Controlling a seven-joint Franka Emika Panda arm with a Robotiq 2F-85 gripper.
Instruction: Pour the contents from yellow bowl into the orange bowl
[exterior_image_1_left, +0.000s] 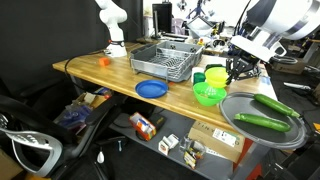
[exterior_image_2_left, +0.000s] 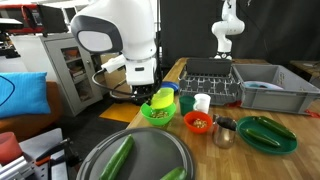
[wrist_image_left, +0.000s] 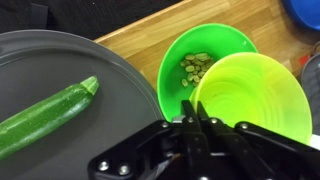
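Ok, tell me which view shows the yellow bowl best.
The wrist view: the yellow bowl fills the right side, its inside open to the camera and looking empty, its rim pinched by the gripper. Both exterior views show it only small, above the green bowl.

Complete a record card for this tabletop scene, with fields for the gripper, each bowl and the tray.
gripper: shut on the rim of the yellow bowl
yellow bowl: looks empty in the wrist view; overlaps the edge of the green bowl
green bowl: holds small pale pieces
orange bowl: apart from the gripper, next to the green bowl; small bits inside
tray: grey, round, two zucchini lying on it
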